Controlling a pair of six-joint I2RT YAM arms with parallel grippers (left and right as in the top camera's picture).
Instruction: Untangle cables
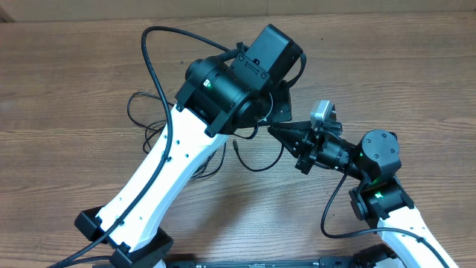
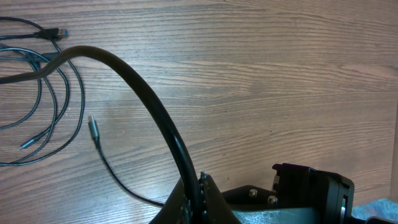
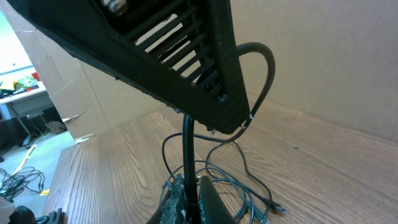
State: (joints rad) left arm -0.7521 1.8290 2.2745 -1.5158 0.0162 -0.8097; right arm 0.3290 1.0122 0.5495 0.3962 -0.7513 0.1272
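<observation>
Two claws are pinched tight, the left claw point(image 2: 200, 183) and the right claw point(image 3: 189, 194) each on one black strand of the cables point(image 2: 149, 98), whose loose loops lie on the bench point(image 2: 280, 74) at upper left of the left wrist view, with three plug ends point(image 2: 93, 126) showing.

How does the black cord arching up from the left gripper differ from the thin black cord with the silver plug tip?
The arching black cord is pinched in the shut left gripper and curves up above the wooden table. The silver-plug cord hangs from the right gripper. The arching cord's ends are hidden, while the other's plug tip dangles bare above the wood. Both are black and flexible.
</observation>
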